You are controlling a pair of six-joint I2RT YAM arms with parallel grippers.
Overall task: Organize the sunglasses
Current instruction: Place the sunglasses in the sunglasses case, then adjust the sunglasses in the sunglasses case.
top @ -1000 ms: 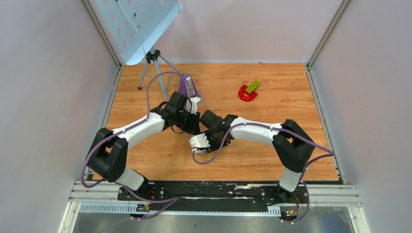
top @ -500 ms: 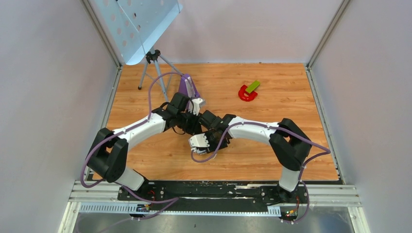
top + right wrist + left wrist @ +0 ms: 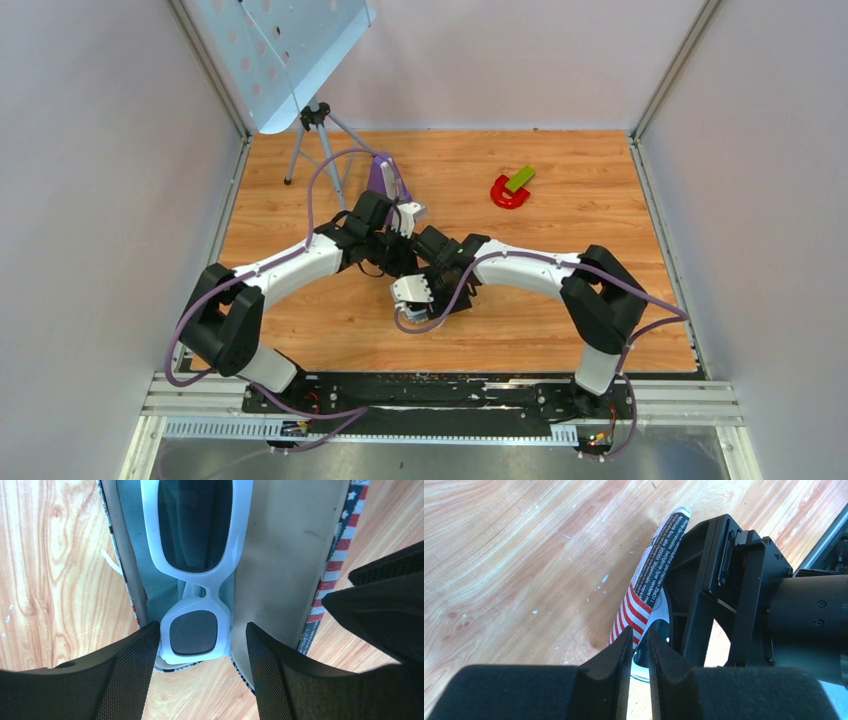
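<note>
The sunglasses (image 3: pixel 200 591), white frame with dark lenses, lie folded inside the open flag-printed case (image 3: pixel 280 555), on a light blue cloth (image 3: pixel 130 530). My right gripper (image 3: pixel 202 630) is open just above them, one finger on each side of the near lens, touching nothing. My left gripper (image 3: pixel 640 635) is almost closed, empty, just above the striped edge of the case's flap (image 3: pixel 644 585). A bit of the sunglasses (image 3: pixel 659 616) shows past its tips. In the top view both grippers, left (image 3: pixel 398 250) and right (image 3: pixel 430 275), meet mid-table and hide the case.
A purple object (image 3: pixel 385 175) stands just behind the left wrist, beside a tripod (image 3: pixel 315 135) holding a perforated panel. A red and green object (image 3: pixel 513 187) lies at the back right. The right gripper's black body (image 3: pixel 724 580) crowds the left wrist view.
Both wrists have shifted only slightly where they meet; the left one has edged a little to the right. Nothing was picked up or let go.
</note>
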